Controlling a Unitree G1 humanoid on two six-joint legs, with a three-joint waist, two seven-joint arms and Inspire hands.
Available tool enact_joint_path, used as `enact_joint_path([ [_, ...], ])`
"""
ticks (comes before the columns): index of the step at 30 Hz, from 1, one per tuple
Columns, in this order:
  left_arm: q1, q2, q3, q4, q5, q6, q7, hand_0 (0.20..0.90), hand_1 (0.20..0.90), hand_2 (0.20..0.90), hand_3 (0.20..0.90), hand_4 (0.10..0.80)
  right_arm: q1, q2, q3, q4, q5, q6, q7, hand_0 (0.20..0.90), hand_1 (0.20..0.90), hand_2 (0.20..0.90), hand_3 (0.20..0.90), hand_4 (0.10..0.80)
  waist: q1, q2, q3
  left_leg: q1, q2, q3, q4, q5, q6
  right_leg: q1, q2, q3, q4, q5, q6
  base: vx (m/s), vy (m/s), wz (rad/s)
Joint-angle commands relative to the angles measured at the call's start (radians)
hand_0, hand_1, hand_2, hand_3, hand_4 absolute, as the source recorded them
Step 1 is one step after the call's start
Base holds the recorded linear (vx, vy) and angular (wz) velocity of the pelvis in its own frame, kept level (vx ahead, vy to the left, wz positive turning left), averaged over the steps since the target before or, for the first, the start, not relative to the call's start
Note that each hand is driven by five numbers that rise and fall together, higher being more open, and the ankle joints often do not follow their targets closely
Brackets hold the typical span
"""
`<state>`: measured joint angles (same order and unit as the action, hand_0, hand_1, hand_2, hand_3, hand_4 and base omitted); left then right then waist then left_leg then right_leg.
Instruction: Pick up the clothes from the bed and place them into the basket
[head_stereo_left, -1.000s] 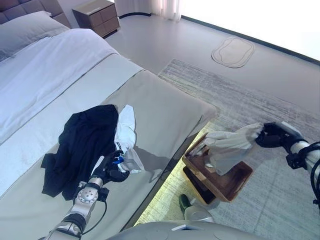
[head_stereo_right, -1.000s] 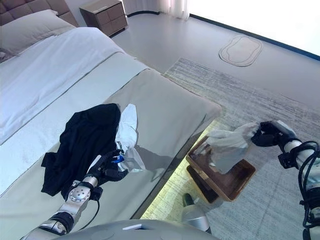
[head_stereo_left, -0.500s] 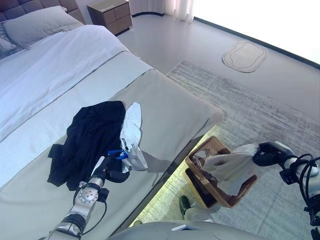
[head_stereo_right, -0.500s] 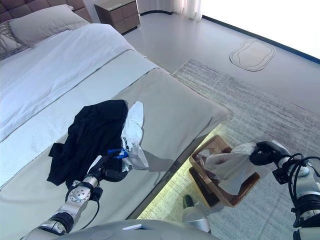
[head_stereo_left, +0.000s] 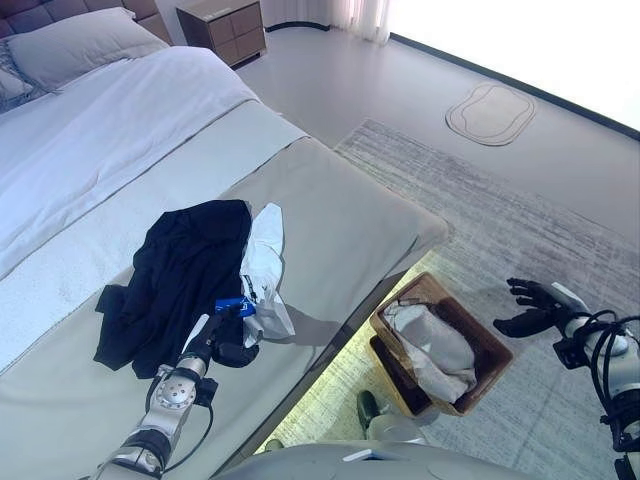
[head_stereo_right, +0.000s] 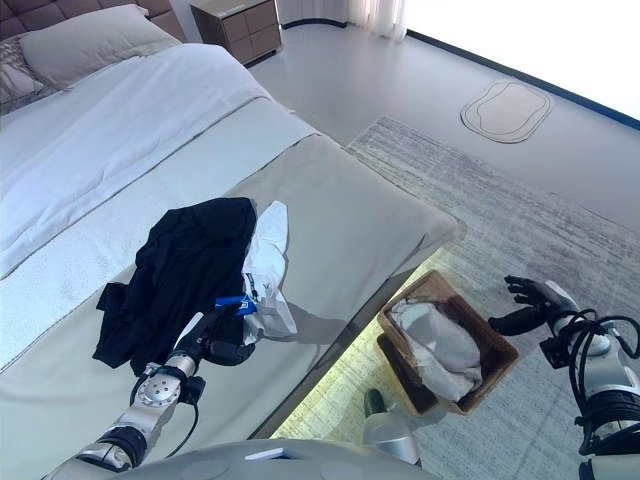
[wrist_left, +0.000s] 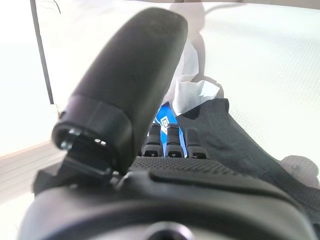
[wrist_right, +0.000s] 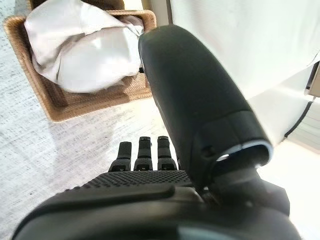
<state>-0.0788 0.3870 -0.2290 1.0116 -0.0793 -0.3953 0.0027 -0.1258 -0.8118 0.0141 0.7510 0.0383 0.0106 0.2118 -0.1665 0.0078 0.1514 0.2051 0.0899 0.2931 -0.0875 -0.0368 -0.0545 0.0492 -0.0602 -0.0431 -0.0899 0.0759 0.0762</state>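
A black garment (head_stereo_left: 180, 275) and a white garment (head_stereo_left: 262, 262) with a blue label (wrist_left: 164, 117) lie crumpled together on the bed (head_stereo_left: 340, 210). My left hand (head_stereo_left: 225, 338) rests on the bed at the white garment's near edge, fingers relaxed against the cloth. A brown wicker basket (head_stereo_left: 492, 352) stands on the floor beside the bed's foot, with a pale grey garment (head_stereo_left: 435, 345) lying inside. My right hand (head_stereo_left: 530, 306) hovers just past the basket's far side, open with fingers spread and nothing in it. The right wrist view shows the basket (wrist_right: 75, 107) and the pale garment (wrist_right: 85, 50) beyond the fingers.
A grey rug (head_stereo_left: 520, 220) covers the floor under the basket. A pillow (head_stereo_left: 70, 45) lies at the bed's head and a brown nightstand (head_stereo_left: 222, 25) stands beyond it. An oval mat (head_stereo_left: 490, 105) lies on the far floor.
My right hand has let go of the pale garment, which dropped into the basket, and its fingers have spread open. The left hand has stayed by the white garment.
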Motion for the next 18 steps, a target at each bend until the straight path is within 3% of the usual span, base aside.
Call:
enact_joint_path([
  [1, -0.042, 0.054, 0.025, -0.043, -0.015, -0.071, 0.017, 0.9, 0.9, 0.9, 0.9, 0.8, -0.063, -0.023, -0.059, -0.096, 0.04, -0.057, -0.11, 0.9, 0.9, 0.9, 0.9, 0.8, 0.024, -0.05, -0.043, -0.044, 0.003, -0.024, 0.038, -0.011, 0.009, -0.025, -0.016, -0.037, 0.091, -0.051, 0.028, 0.0, 0.0, 0.0],
  [9, -0.008, 0.03, 0.031, -0.037, -0.004, -0.058, 0.046, 0.9, 0.9, 0.9, 0.9, 0.8, -0.108, -0.002, -0.063, -0.229, -0.024, -0.05, -0.277, 0.9, 0.9, 0.9, 0.9, 0.8, 0.053, -0.04, -0.035, -0.054, -0.003, -0.059, 0.049, -0.015, 0.009, -0.013, -0.018, -0.053, 0.098, -0.066, 0.021, 0.024, 0.001, 0.08],
  [11, -0.004, 0.023, 0.027, -0.031, -0.018, -0.06, 0.061, 0.9, 0.9, 0.9, 0.9, 0.8, -0.165, 0.005, -0.028, -0.259, -0.064, -0.024, -0.326, 0.9, 0.9, 0.9, 0.9, 0.8, 0.067, -0.037, -0.029, -0.062, -0.005, -0.074, 0.057, -0.016, 0.007, -0.011, -0.02, -0.061, 0.102, -0.073, 0.016, 0.011, 0.022, 0.06],
  [18, 0.032, 0.007, 0.051, -0.028, -0.036, -0.096, 0.077, 0.9, 0.9, 0.9, 0.9, 0.8, -0.35, -0.01, 0.116, -0.287, -0.306, -0.085, -0.427, 0.9, 0.9, 0.9, 0.9, 0.8, 0.136, -0.025, -0.015, -0.082, -0.015, -0.133, 0.084, -0.019, 0.001, 0.014, -0.028, -0.119, 0.125, -0.108, -0.003, 0.061, 0.016, 0.24],
])
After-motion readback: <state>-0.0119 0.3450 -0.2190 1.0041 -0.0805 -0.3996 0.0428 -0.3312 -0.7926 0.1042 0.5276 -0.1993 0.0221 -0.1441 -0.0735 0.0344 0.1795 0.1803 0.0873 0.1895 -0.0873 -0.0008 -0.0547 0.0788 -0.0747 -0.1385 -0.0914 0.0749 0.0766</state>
